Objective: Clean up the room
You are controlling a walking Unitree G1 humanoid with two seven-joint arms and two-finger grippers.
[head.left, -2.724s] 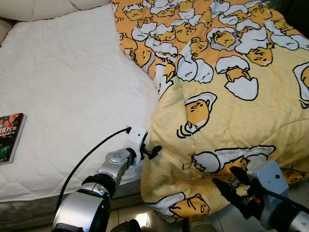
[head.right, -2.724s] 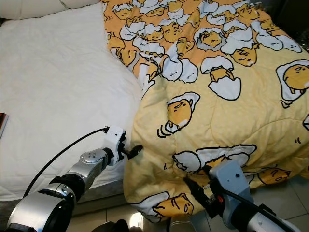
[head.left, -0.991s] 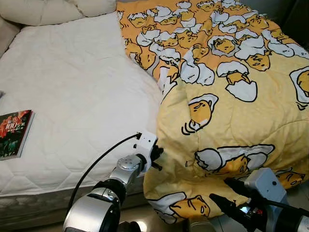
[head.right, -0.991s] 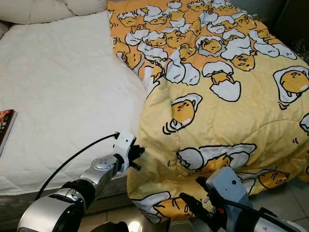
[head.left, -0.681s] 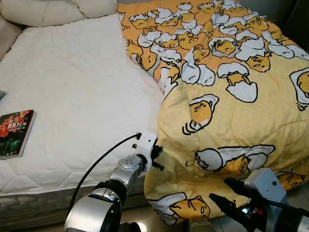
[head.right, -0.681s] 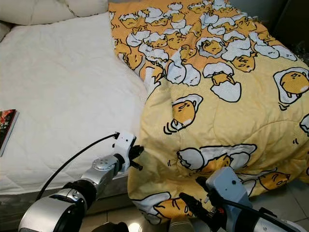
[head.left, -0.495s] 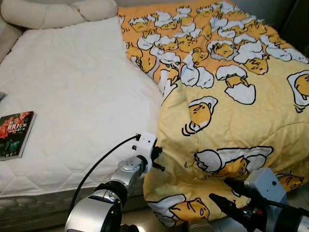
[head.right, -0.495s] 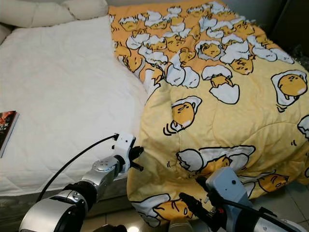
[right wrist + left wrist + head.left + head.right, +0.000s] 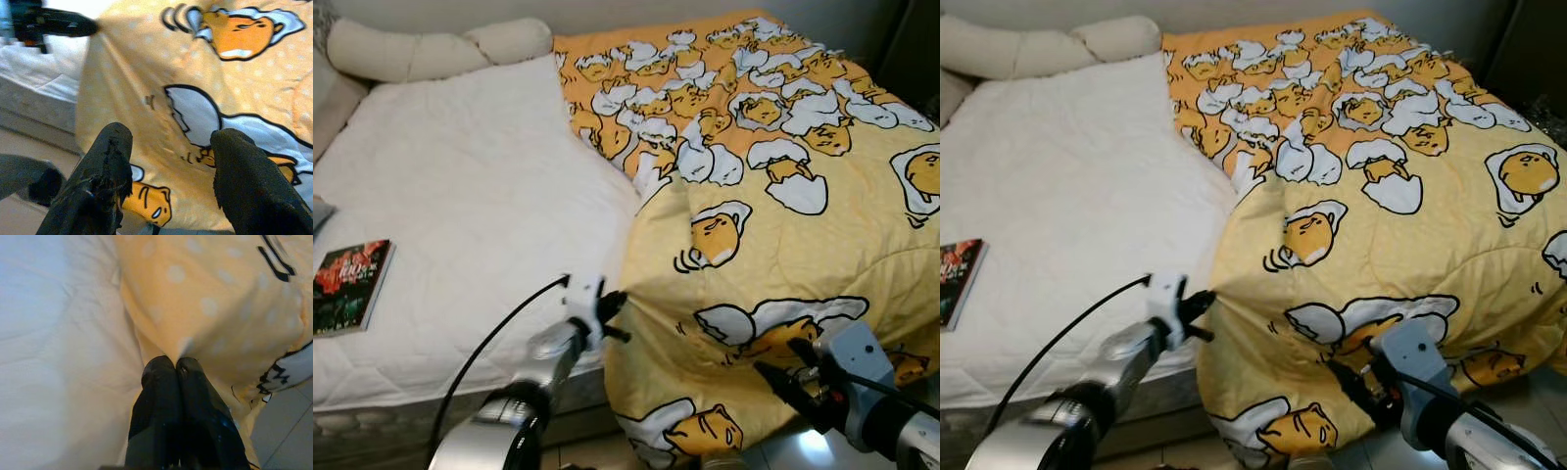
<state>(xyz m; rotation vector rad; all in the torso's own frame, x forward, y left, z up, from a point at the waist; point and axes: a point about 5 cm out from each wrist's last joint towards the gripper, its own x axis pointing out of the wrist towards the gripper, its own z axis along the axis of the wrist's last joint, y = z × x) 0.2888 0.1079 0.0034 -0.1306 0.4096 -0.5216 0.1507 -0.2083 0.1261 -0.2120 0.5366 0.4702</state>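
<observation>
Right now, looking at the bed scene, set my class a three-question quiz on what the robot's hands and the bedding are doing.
1. True or false: the left hand is shut on the edge of the yellow quilt.
2. The right hand is: A) open, facing the quilt; B) shut on the book; C) holding a pillow.
3. Fill in: the book lies on the white ______.

Key: 1 true; 2 A; 3 mattress.
</observation>
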